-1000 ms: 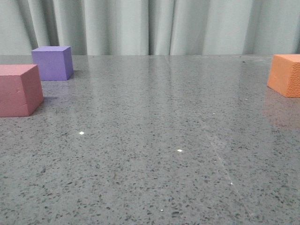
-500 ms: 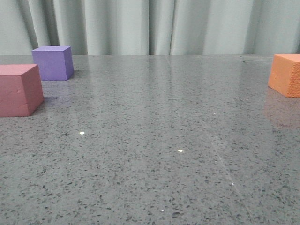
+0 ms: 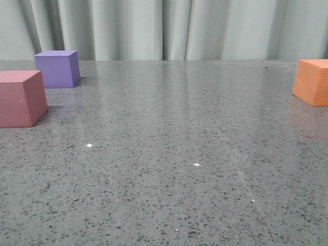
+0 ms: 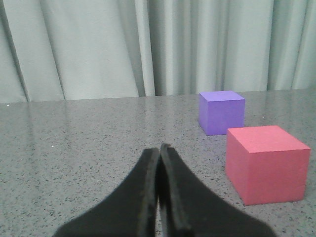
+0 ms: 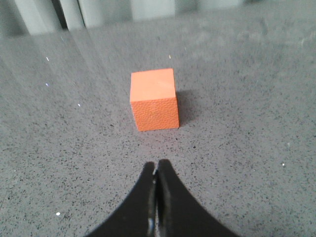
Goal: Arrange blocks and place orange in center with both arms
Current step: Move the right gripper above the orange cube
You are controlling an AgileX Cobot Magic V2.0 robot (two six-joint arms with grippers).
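The orange cube (image 3: 312, 82) stands at the table's right edge in the front view; in the right wrist view it (image 5: 153, 98) sits a short way ahead of my right gripper (image 5: 156, 165), which is shut and empty. The pink-red cube (image 3: 20, 98) stands at the left, with the purple cube (image 3: 58, 68) behind it. In the left wrist view the pink-red cube (image 4: 265, 163) and the purple cube (image 4: 221, 111) lie off to one side of my left gripper (image 4: 159, 148), which is shut and empty. Neither gripper shows in the front view.
The grey speckled tabletop (image 3: 169, 148) stretches between the cubes. A pale pleated curtain (image 3: 164, 28) hangs behind the table's far edge.
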